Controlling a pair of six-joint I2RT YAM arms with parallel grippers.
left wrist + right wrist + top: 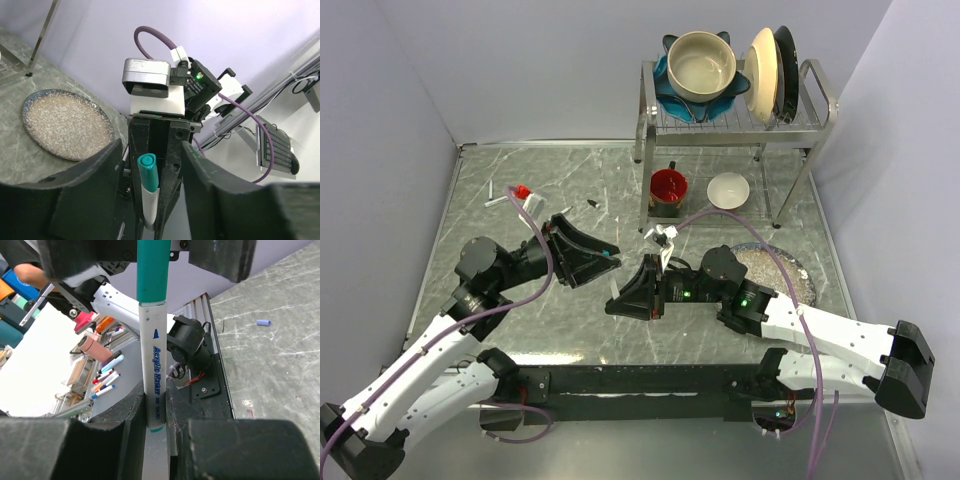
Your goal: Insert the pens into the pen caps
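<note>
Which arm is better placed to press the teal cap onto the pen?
Left, probably. The left gripper stands open on either side of the teal cap, while the right gripper is shut on the pen, busy holding it.

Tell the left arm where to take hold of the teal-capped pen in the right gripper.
Take the teal cap, side-on across its length, one finger each side. The right gripper is clamped low on the white barrel, so only the capped end stands free, pointing up into the gap of the open left gripper. The cap is round and slim, so centre it.
</note>
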